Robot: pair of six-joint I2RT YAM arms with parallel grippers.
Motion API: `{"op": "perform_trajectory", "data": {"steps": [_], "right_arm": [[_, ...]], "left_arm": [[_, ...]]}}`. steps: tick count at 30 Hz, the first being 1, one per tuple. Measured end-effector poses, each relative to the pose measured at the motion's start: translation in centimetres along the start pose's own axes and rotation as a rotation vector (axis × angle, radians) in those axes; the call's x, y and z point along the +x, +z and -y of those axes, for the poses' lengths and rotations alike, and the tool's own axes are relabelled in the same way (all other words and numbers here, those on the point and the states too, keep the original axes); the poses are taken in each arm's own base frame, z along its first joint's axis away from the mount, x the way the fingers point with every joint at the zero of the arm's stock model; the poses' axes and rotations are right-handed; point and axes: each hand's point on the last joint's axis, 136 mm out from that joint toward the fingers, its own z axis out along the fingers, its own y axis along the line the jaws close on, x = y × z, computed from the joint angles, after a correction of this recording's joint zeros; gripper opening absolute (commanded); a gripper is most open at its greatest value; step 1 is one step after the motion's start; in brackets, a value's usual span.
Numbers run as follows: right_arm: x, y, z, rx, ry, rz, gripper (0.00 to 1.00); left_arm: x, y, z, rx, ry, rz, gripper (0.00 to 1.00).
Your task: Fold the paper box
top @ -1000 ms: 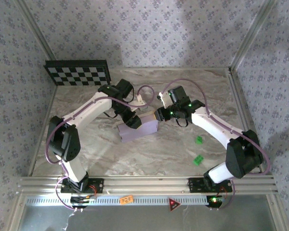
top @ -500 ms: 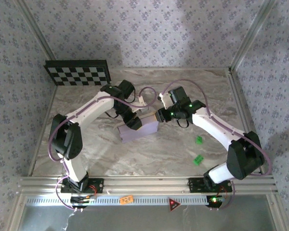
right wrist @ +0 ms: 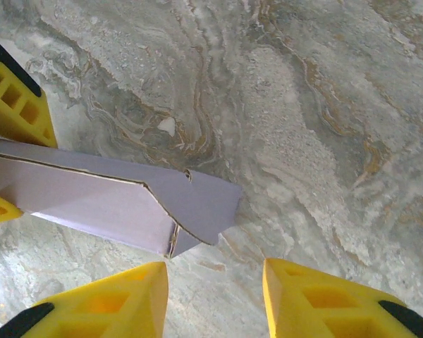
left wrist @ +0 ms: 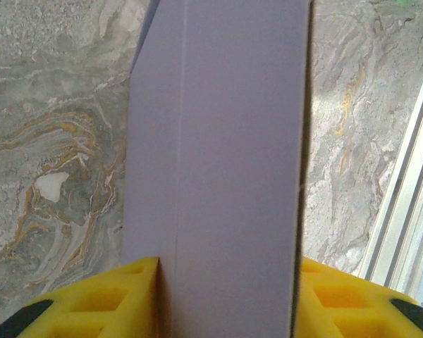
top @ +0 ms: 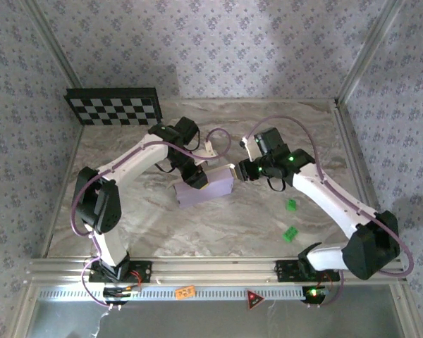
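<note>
- The pale-lavender thin cardboard paper box (top: 206, 191) lies mid-table on the grey marbled tabletop (top: 162, 232), between my two arms.
- My left gripper (top: 195, 178) is clamped across the box's middle. Squeezing harder could crease the thin board away from its fold line.
- My right gripper (right wrist: 215, 299) is released, its jaws apart and holding nothing, just right of the loose end flap (right wrist: 197, 204). Coming in too low could snag that flap or shove the box out of the left grip.
</note>
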Motion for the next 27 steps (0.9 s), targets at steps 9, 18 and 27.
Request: {"op": "perform_trajectory", "data": {"steps": [9, 18, 27], "right_arm": [[-1.3, -1.6, -0.6, -0.008, 0.009, 0.012, 0.45], [-0.5, -0.8, -0.9, -0.022, 0.009, -0.058, 0.34], [0.0, -0.7, -1.1, -0.020, 0.007, -0.089, 0.39]], "left_arm": [[-0.4, 0.5, 1.6, 0.039, 0.065, 0.001, 0.41], [-0.4, 0.8, 2.4, 0.074, 0.083, -0.007, 0.41], [-0.3, 0.9, 2.4, 0.078, 0.083, -0.015, 0.41]]}}
